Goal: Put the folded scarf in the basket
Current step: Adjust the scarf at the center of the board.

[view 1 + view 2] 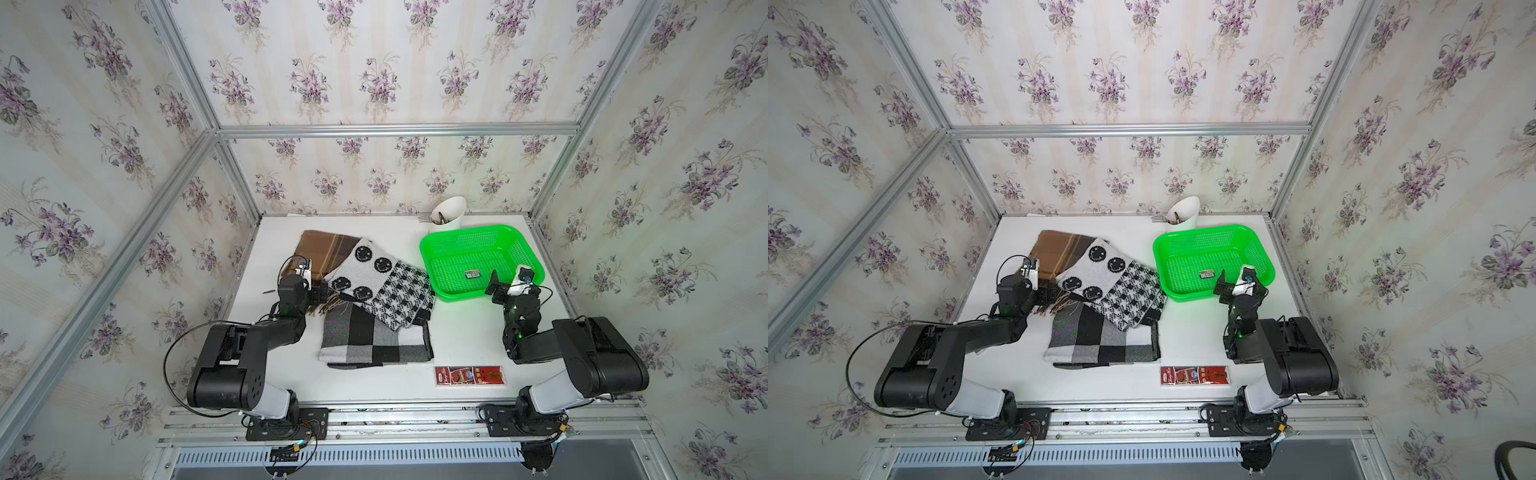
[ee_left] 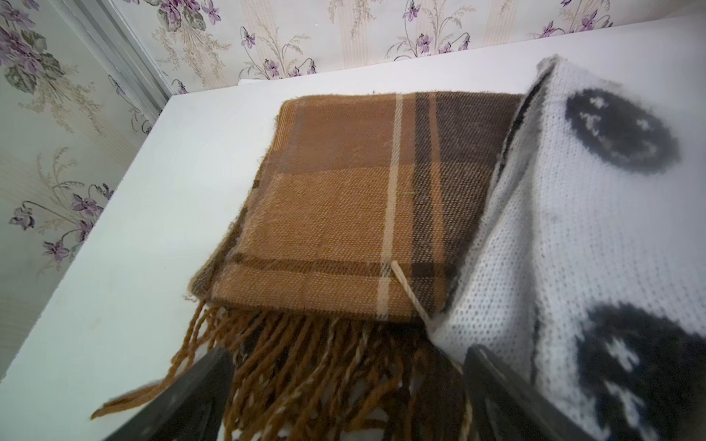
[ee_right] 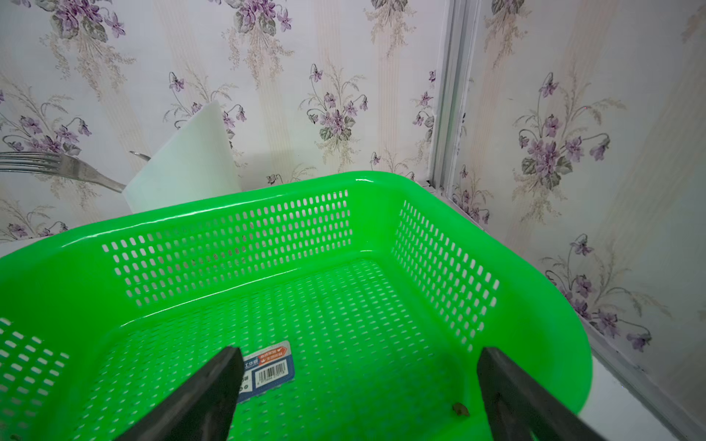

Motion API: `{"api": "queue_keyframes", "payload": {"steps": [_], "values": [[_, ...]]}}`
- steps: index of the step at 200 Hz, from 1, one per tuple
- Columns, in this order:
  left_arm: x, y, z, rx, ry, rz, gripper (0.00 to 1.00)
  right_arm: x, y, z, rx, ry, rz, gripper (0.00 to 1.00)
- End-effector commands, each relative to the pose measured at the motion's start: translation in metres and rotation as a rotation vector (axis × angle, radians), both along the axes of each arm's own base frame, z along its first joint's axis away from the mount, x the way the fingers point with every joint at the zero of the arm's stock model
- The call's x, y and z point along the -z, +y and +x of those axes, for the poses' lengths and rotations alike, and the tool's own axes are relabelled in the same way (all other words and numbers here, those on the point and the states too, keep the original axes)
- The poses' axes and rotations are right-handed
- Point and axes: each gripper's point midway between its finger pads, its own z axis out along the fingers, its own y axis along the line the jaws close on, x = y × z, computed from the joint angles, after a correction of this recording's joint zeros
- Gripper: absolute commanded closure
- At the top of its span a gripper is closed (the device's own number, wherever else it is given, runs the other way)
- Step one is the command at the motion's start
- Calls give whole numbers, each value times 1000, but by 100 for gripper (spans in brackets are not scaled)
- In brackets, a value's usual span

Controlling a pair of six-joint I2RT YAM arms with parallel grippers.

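The left claw (image 2: 344, 366) is wide open and holds nothing. The brown strings at the end of the brown scarf (image 2: 344, 191) lie right between its two fingers. I cannot tell if they touch. Just past the strings, the brown scarf lies folded flat on the white worktop (image 1: 465, 332).

Beside this claw, toward the other arm, is the white scarf with black smiley faces (image 2: 573, 229). It lies on top of one edge of the brown scarf, so it is in the way there. One corner also lies on the grey and black checked scarf (image 1: 370, 345), which is closer to the robot. All three scarves are on the worktop, outside the basket.

The right claw (image 3: 361, 355) is wide open and empty too. It hangs over the near edge of the green basket (image 3: 229, 248) and points inside. A sticker (image 3: 267, 366) lies on the basket floor just ahead of it.

Behind the basket stands a white cup (image 3: 187, 160) with a fork (image 3: 57, 166) sticking out. Back behind this claw lies a red packet (image 1: 469, 375).
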Motion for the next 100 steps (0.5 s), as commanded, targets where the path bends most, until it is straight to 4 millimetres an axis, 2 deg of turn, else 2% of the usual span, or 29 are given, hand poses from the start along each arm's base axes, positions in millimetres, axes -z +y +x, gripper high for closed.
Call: {"api": "queue_keyframes", "payload": {"steps": [1,80,100], "values": [[-10,-1,6,8,-40,4,1,-3,1,1,-3,-14,1,0],[-10,0,6,6,-43,4,1,-4,0,1,-2,-16,0,0],[-17,1,5,-20,-43,24,1,-15,-4,-10,32,-57,7,0]]}}
